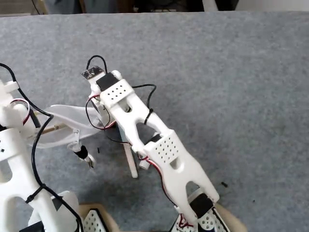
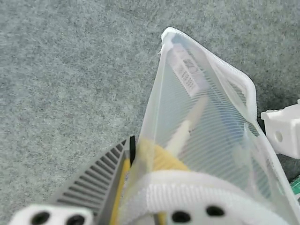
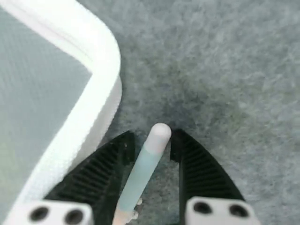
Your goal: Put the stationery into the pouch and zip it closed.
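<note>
White translucent mesh pouch (image 2: 206,122) with a thick woven zip border hung lifted off the table at the left side of the high view, its mouth turned toward the other arm. Through the mesh a yellow pencil-like piece (image 2: 159,157) and a pale slim stick (image 2: 187,127) could be seen, so part of the stationery was judged to be packed already. The left gripper (image 2: 140,164) had its ribbed jaws clamped on the pouch's border, holding it up. Just beside that border, the right gripper (image 3: 152,145) had its black jaws open around a pale blue-white pen (image 3: 149,157), whose rounded end lay on the table, outside the pouch. The rest of the pen lay on the grey felt mat (image 1: 231,72) beneath the right arm, and a small dark-tipped item (image 1: 83,153) sat near the pouch's lower edge; what it was could not be told. As a judgement, the job was about midway: the pen needed slipping in, and the zip remained undone.
</note>
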`<state>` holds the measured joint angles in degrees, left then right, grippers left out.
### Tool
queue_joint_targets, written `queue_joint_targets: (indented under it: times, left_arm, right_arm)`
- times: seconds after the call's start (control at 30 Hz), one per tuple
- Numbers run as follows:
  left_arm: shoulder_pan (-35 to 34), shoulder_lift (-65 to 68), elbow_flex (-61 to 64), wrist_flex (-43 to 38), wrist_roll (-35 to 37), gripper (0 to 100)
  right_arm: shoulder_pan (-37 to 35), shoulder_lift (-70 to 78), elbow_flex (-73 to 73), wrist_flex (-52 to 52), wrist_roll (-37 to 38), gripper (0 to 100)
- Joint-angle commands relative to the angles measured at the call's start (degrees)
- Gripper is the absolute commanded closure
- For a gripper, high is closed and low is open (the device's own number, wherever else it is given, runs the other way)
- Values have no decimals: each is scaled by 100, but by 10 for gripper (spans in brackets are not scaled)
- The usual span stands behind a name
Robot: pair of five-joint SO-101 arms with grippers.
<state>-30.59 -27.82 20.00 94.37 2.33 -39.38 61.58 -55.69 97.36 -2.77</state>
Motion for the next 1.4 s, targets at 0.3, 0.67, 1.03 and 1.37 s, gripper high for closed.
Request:
queue_joint_targets:
  times: [0.3, 0.67, 1.03, 1.37]
  left_arm:
    - [-84, 484, 593, 9, 0, 971]
    - [-66, 431, 593, 18, -9, 971]
    - [-57, 431, 593, 18, -9, 971]
    - [-48, 431, 593, 18, -9, 971]
  right_arm:
    - [-18, 40, 92, -141, -18, 946]
    - [255, 4, -523, 88, -9, 987]
    - [985, -567, -1877, 387, 703, 987]
    - [941, -1622, -1912, 387, 712, 987]
